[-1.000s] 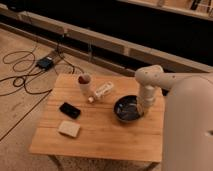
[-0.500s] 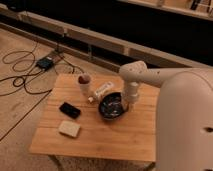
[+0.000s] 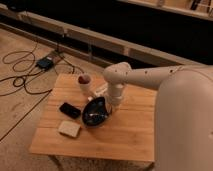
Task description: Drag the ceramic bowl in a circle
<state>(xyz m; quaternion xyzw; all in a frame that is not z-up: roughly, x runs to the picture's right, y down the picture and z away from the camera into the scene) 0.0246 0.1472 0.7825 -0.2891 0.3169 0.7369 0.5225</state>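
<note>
Gripper [image 3: 107, 103] at the end of the white arm [image 3: 145, 76], reaching down to the far right rim of the round, glossy dark ceramic bowl [image 3: 95, 112]; we read its fingers as closed tight, apparently pinching the rim. Bowl sits near the middle of the light wooden table [image 3: 125, 135], tipped up on the gripper side. Round, so no long axis. Flat black phone [image 3: 70, 110] just left of it, pale rectangular sponge [image 3: 69, 128] nearer. We find no legible writing.
</note>
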